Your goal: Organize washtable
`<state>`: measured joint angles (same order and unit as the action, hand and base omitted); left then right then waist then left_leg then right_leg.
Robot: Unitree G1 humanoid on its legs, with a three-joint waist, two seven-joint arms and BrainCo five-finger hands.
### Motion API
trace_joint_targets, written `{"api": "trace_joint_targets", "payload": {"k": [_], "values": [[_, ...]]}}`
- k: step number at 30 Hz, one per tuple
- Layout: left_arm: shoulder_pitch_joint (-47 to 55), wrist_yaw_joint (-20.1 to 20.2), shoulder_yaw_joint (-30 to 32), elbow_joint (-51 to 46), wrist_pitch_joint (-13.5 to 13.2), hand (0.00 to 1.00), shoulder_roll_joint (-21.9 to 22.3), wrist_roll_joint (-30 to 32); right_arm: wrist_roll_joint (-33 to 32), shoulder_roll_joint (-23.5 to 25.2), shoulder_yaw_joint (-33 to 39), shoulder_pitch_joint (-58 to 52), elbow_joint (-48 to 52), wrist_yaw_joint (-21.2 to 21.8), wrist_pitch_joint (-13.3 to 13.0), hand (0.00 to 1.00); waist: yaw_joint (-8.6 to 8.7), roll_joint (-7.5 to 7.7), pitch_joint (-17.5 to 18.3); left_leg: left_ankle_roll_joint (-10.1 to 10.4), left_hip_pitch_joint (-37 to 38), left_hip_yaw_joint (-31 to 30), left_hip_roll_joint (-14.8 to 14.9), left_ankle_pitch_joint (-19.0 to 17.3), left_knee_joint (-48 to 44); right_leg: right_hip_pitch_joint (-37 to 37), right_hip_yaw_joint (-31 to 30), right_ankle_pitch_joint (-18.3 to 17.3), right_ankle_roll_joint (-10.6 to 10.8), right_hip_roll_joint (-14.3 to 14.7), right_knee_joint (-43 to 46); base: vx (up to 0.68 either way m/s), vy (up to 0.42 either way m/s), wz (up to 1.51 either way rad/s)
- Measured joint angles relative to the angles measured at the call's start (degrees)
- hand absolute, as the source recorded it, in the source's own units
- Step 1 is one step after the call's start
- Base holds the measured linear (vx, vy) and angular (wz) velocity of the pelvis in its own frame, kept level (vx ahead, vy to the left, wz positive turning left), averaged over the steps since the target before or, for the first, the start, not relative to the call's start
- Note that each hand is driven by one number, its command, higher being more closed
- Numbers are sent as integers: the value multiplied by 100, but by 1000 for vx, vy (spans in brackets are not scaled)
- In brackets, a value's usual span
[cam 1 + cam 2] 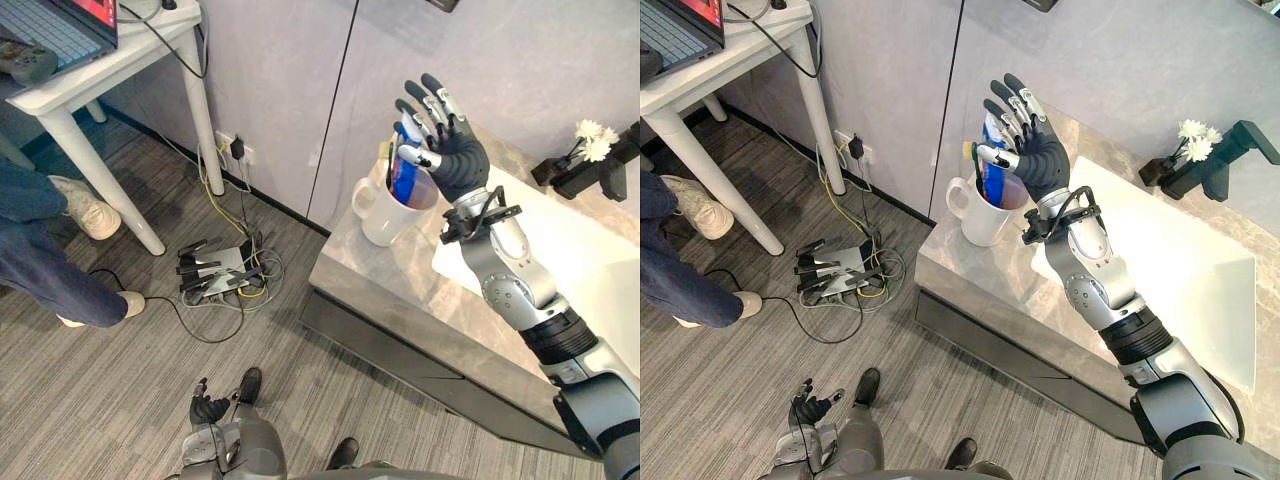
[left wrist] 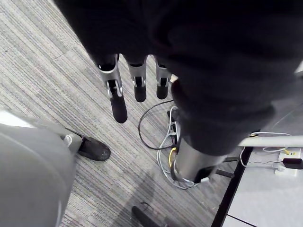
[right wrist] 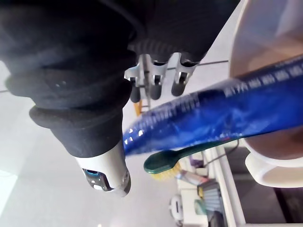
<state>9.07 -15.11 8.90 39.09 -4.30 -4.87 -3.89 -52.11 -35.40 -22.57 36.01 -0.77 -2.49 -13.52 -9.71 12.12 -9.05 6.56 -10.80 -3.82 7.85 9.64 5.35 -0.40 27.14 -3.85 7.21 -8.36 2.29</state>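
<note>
1. Toothpaste tube (image 1: 404, 178), blue, stood in the white mug (image 1: 385, 218) with its top tilted toward 12 o'clock. A green toothbrush (image 3: 175, 158) shared the same mug.
2. That mug sat on the grey washtable (image 1: 370, 272), out at the 9 o'clock end and just beside the white basin (image 1: 575, 250).
3. My right hand (image 1: 458, 155) hovered at about 1 o'clock of the mug, fingers splayed straight and gripping nothing: released. The thumb lay right by the tube's upper part, and I could not tell whether it touched.
4. My left hand (image 1: 208, 408) hung low at 7 o'clock, near the floor. Its fingers (image 2: 118, 101) were relaxed and straight, nothing in them.
5. My read was that the tube was already in the mug, so the step in hand was getting the right hand clear.
6. To do that well, I judged the hand should rise straight toward 12 o'clock before swinging anywhere. The fingers should be kept spread so the thumb could not catch the tube.
7. A sideways drag toward 9 o'clock looked like the risk. The mug stood close to the counter's end and could tip or slide.
8. White flowers (image 1: 597, 140) sat at about 12 to 1 o'clock of the basin, well apart from the hand. I would route the retreat short of them.
</note>
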Motion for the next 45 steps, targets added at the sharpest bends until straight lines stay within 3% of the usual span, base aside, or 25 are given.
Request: {"api": "trace_joint_targets", "payload": {"k": [4, 6, 7, 14, 17, 19, 21, 22, 24, 26, 28, 30, 34, 37, 40, 41, 45], "values": [[0, -3, 2, 18, 0, 0, -3, 2, 0, 0, 312, -121, 40, -2, 2, 0, 53, -2, 1, 0, 48, 62, 0, 0, 0, 1, -65, 1, 1, -18, 15, -5, 0, -8], [5, -4, 7, 30, 2, 0, -3, 6, -1, 0, 857, -317, 314, -4, -6, 0, 95, -10, 4, 1, 76, 96, -5, -2, 1, 1, -97, 1, 1, -34, 33, -7, 3, -10], [8, -5, 21, 74, 5, 0, -9, 12, -5, -4, 1496, -507, 595, -9, -89, 0, 166, -18, 7, 2, 115, 152, -5, -4, 2, -1, -151, 2, 2, -46, 44, -8, 4, -13], [109, -12, 119, 102, 11, 0, -9, 249, 49, 53, 3979, -1557, 1396, -180, -645, 0, 483, -154, 203, 9, 231, 496, 23, -50, 5, -118, -516, 76, 9, -70, 26, -17, 1, -26], [105, -21, 460, 215, 9, 0, 87, 381, 406, 577, 5191, -2196, 1865, -537, -879, 0, 651, -317, 404, 1, 365, 815, 31, -93, 4, -165, -841, 184, 6, -82, -62, 10, 2, -53], [119, -53, 941, 279, 7, 0, 222, 458, 1107, 1370, 6001, -2867, 2338, -1048, -1082, 0, 785, -422, 549, -7, 512, 1055, 49, -143, 6, -179, -1073, 206, 6, -88, -61, 15, 4, -66], [146, -65, 1334, 440, 6, 0, 371, 457, 2161, 2134, 6337, -3665, 2512, -1792, -1080, 0, 952, -542, 679, 0, 709, 1343, 104, -260, 13, -176, -1318, 224, 5, -61, -65, 7, -4, -69], [154, -65, 1439, 453, 6, 0, 413, 457, 2424, 2340, 6346, -3924, 2515, -1980, -1060, 0, 956, -562, 697, 7, 784, 1459, 123, -286, 13, -175, -1407, 238, -2, -51, -67, -10, -5, -79], [179, -61, 1833, 535, -6, 0, 663, 445, 3421, 3223, 6106, -5108, 2577, -2379, -703, 0, 1007, -689, 832, 38, 1006, 1843, 173, -378, 48, -170, -1711, 243, -4, -14, -94, -24, -3, -76], [253, -24, 2026, 623, -53, 0, 881, 414, 4240, 3822, 5599, -5877, 2520, -2539, -326, 0, 1049, -798, 886, 69, 1180, 2085, 219, -477, 49, -169, -1921, 215, -28, 27, -79, -19, -5, -64], [265, 34, 2044, 840, -66, 0, 1012, 306, 4627, 4197, 5049, -6536, 2071, -2510, -124, 0, 1061, -879, 925, 91, 1280, 2210, 248, -510, 50, -169, -2008, 197, -18, 47, -28, -17, -10, -37], [315, 142, 2042, 1036, -69, 0, 1010, 65, 4826, 4262, 4438, -6781, 811, -2353, 189, 0, 1057, -903, 933, 99, 1358, 2282, 269, -514, 49, -142, -2054, 191, -29, 60, 10, -14, -6, -8], [342, 191, 1957, 1267, -182, 0, 1003, -292, 4982, 4266, 3832, -6625, -1640, -1960, 456, 0, 928, -976, 929, 88, 1482, 2227, 238, -522, 51, 64, -1951, 181, -58, 20, -7, 0, 8, 12], [346, 253, 1755, 1372, -311, 0, 979, -517, 4906, 4139, 3730, -6289, -3446, -1458, 630, 0, 807, -1048, 971, 79, 1392, 2077, 175, -530, 53, 130, -1793, 140, -30, -53, -23, -7, 21, 24], [335, 251, 1746, 1396, -325, 0, 980, -573, 4721, 3882, 3855, -5939, -4321, -1303, 673, 0, 791, -1080, 983, 75, 1308, 1888, 119, -529, 54, 180, -1615, 106, 19, -110, -45, 18, 20, 37], [309, 230, 1660, 1379, -362, 100, 958, -631, 4595, 3736, 3830, -5747, -4749, -1157, 733, 0, 704, -1073, 988, 73, 1287, 1742, 89, -527, 54, 273, -1443, 68, 30, -147, -48, 38, 12, 59], [336, 129, 1484, 973, -386, 100, 898, -962, 4605, 3506, 3497, -5525, -5178, -866, 759, 0, 551, -1011, 1000, 46, 1165, 1242, -47, -476, 54, 477, -901, -47, 70, -265, -31, 87, 6, 70]]}}
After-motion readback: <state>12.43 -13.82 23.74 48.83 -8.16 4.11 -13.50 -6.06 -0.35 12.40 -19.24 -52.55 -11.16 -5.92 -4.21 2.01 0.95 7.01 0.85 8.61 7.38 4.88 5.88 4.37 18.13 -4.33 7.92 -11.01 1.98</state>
